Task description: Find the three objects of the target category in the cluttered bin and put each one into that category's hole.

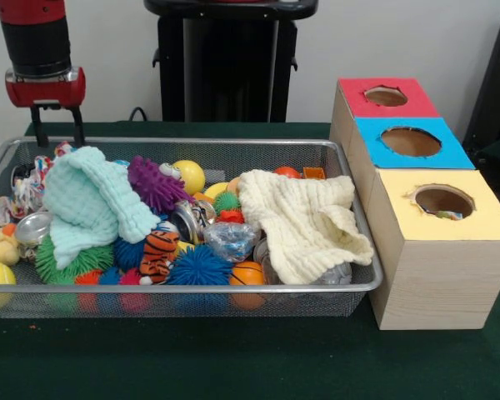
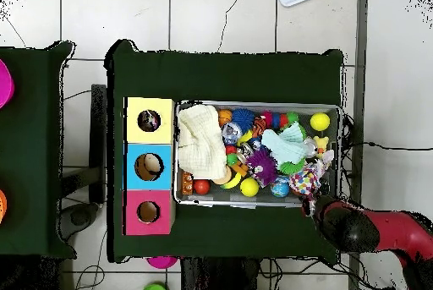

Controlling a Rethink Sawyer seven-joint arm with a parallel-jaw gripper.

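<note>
The wire mesh bin (image 1: 192, 142) is full of toys and cloths. My gripper (image 1: 57, 133) hangs open and empty just above the bin's far left corner. A white fabric piece with coloured blotches (image 1: 29, 185) lies crumpled right below it at the bin's left end; it also shows in the overhead view (image 2: 305, 182) next to my arm (image 2: 359, 229). The yellow-faced hole (image 1: 443, 201) is on the nearest box to the right of the bin, and a bit of printed fabric shows inside it. No other printed pieces show.
A mint-green waffle cloth (image 1: 87, 204) and a cream waffle cloth (image 1: 304, 221) cover much of the bin. Spiky balls, a tiger toy (image 1: 160, 252), cans and yellow balls lie around them. The blue-faced hole (image 1: 410, 141) and the red-faced hole (image 1: 386, 96) lie behind the yellow one.
</note>
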